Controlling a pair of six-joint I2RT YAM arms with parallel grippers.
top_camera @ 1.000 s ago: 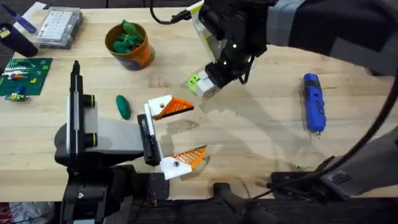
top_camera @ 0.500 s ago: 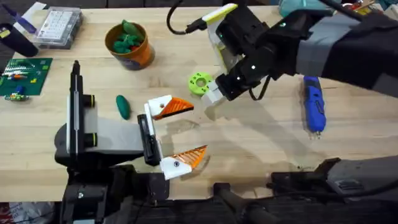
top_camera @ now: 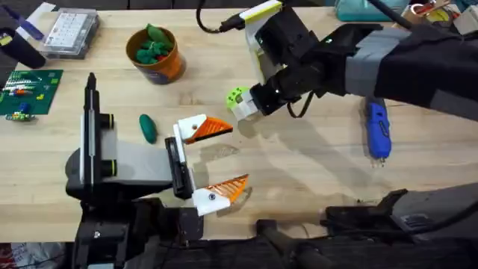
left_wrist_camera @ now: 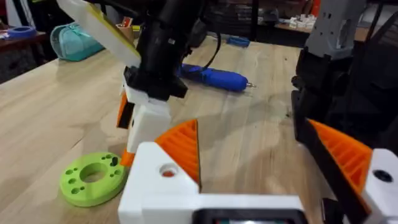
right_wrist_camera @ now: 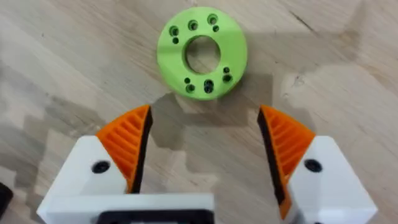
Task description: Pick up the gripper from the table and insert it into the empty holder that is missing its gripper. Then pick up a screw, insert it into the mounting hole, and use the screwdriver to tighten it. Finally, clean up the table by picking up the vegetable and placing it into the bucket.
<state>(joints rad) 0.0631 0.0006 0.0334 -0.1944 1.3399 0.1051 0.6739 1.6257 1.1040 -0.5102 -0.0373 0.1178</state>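
A lime-green disc with a central hole [right_wrist_camera: 201, 53] lies flat on the table [left_wrist_camera: 93, 179]. My right gripper [top_camera: 246, 109] hovers just over it, open [right_wrist_camera: 202, 143], with nothing between its orange pads. My left gripper [top_camera: 216, 159] rests open near the front edge [left_wrist_camera: 261, 162], close to the disc. The blue screwdriver [top_camera: 376, 123] lies at the right [left_wrist_camera: 214, 78]. The dark green vegetable [top_camera: 148, 127] lies left of my left gripper. Behind it stands the orange bucket [top_camera: 170, 69], holding green toy pieces. The holder and a screw are out of view.
A clear parts box [top_camera: 71, 31] and a green circuit board [top_camera: 30, 90] sit at the far left. A teal object [top_camera: 366, 9] is at the back right. Bare wood lies between the screwdriver and my left gripper.
The right arm swung right and then came back left, so its gripper now partly covers the lime-green disc. The disc stayed in about the same spot. The left arm has not moved.
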